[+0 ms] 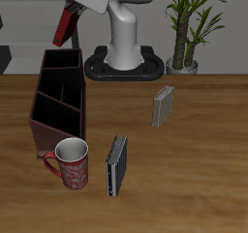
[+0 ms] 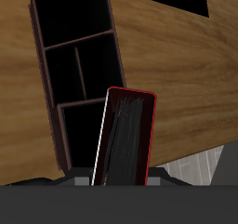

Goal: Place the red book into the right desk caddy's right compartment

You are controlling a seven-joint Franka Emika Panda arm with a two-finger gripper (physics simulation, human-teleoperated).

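The red book (image 1: 66,24) hangs in the air, tilted, with my gripper (image 1: 72,12) shut on its upper end. It is high above the back end of the right desk caddy (image 1: 46,109), a long dark maroon box with inner dividers standing on the table. In the wrist view the red book (image 2: 125,139) shows its red edges and dark pages. It covers part of the end compartment of the caddy (image 2: 52,62) far below. My finger tips show on either side of the book.
A patterned red mug (image 1: 72,165) stands at the caddy's near end. A dark grey-black book (image 1: 116,165) stands beside the mug, and a small grey book (image 1: 164,106) stands farther back. The robot base (image 1: 126,48) and a potted plant (image 1: 187,29) are at the back.
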